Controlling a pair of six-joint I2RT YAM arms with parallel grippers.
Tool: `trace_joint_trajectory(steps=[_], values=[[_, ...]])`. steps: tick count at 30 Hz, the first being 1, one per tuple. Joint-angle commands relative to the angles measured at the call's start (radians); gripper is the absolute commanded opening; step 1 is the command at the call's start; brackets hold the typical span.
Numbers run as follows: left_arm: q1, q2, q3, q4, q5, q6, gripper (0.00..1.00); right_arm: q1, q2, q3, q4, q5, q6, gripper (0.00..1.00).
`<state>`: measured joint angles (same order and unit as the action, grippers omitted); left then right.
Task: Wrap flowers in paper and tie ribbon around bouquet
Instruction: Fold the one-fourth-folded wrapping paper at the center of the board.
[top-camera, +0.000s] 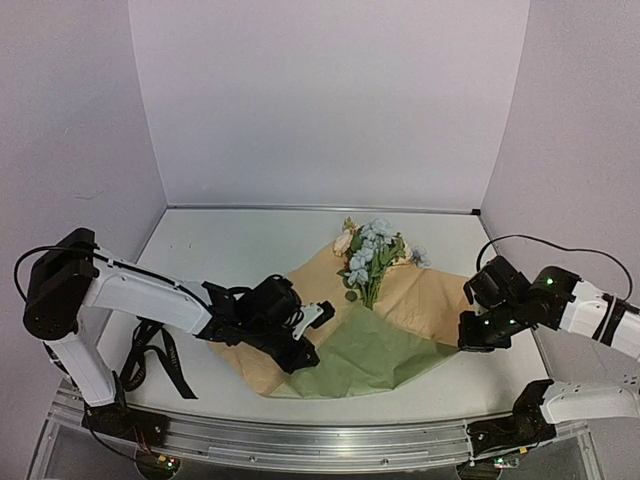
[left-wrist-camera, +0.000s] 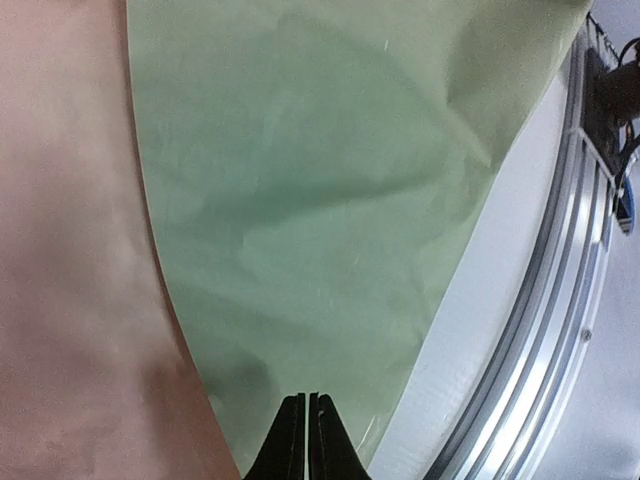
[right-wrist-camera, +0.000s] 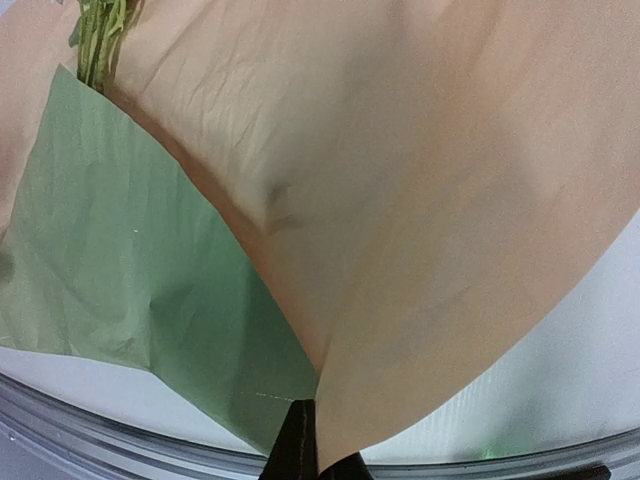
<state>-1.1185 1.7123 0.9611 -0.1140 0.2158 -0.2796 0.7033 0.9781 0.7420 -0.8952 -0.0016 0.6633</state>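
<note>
The paper (top-camera: 430, 290) lies tan face up, with an olive-green flap (top-camera: 375, 350) folded over its near part. The flowers (top-camera: 370, 250) rest on it with pale blossoms toward the back; their green stems (right-wrist-camera: 98, 35) disappear under the flap. My left gripper (top-camera: 308, 358) is at the flap's left corner. In the left wrist view the green sheet (left-wrist-camera: 320, 200) narrows into that gripper (left-wrist-camera: 305, 400), whose jaws are pinched together. My right gripper (top-camera: 468, 335) is shut on the paper's right edge, and the tan sheet (right-wrist-camera: 420, 200) runs into it (right-wrist-camera: 320, 425). The black ribbon (top-camera: 172, 368) lies loose at the left.
A metal rail (top-camera: 300, 440) runs along the table's near edge, close below the paper, and shows in the left wrist view as a rail (left-wrist-camera: 540, 330). White walls close the back and both sides. A black cable (top-camera: 540, 242) loops above my right arm.
</note>
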Motion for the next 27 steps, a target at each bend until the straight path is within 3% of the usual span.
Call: trace_joint_trajectory(steps=[1, 13, 27], values=[[-0.009, -0.007, -0.065, 0.008, 0.059, -0.075, 0.03, 0.019, 0.021, 0.061, -0.041, 0.060, -0.045, 0.00], [0.004, 0.107, -0.019, 0.032, 0.023, -0.047, 0.01, 0.148, 0.201, 0.281, -0.091, 0.068, -0.118, 0.00], [0.026, 0.090, -0.043, 0.064, 0.014, -0.053, 0.00, 0.196, 0.630, 0.545, 0.098, -0.287, -0.091, 0.00]])
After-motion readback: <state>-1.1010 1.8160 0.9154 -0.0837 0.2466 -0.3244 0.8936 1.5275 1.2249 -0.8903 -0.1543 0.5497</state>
